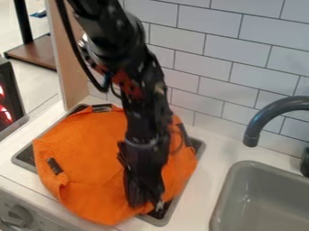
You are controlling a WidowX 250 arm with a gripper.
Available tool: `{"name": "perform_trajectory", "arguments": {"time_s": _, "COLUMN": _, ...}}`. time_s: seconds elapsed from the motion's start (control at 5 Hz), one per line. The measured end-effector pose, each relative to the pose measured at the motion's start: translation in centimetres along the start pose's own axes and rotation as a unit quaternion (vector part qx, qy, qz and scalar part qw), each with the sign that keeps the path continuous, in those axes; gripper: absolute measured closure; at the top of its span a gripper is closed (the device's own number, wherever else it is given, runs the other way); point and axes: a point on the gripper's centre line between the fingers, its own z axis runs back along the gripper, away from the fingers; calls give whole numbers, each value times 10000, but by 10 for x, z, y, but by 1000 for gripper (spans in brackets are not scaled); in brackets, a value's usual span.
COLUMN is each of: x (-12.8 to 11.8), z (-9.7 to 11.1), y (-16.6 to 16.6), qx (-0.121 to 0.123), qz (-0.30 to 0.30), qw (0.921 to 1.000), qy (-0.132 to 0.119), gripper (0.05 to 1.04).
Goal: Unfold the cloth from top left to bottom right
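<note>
The orange cloth (87, 155) lies spread in a rounded, rumpled shape over most of the dark stove top (25, 158). Small dark patches show at its upper edge, left side and right side, and its left edge is bunched near the lower-left patch. Coming down from the top, the arm crosses the cloth, and the black gripper (146, 204) points down at the cloth's lower right part, close to its front edge. The arm and gripper hide a strip of cloth behind them. Whether any cloth is held is not visible.
A grey sink (259, 198) with a dark curved faucet (265, 118) stands to the right. White counter (208, 158) lies between stove and sink. Behind is a white tiled wall (208, 72), with a wooden panel (71, 58) at the left. A stove knob (17, 215) is at lower left.
</note>
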Motion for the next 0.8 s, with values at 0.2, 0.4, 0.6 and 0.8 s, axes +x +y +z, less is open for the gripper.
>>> {"name": "perform_trajectory", "arguments": {"time_s": 0.2, "x": 0, "z": -9, "y": -3, "qx": -45, "qz": -393, "qw": 9992, "qy": 80, "gripper": 1014}}
{"name": "perform_trajectory", "arguments": {"time_s": 0.4, "x": 2, "z": -12, "y": -1, "qx": -78, "qz": -454, "qw": 9988, "qy": 149, "gripper": 869}}
{"name": "perform_trajectory", "arguments": {"time_s": 0.6, "x": 1, "z": -12, "y": -2, "qx": -101, "qz": -414, "qw": 9989, "qy": 206, "gripper": 680}}
{"name": "perform_trajectory", "arguments": {"time_s": 0.8, "x": 1, "z": -11, "y": -2, "qx": -123, "qz": -389, "qw": 9990, "qy": 203, "gripper": 511}}
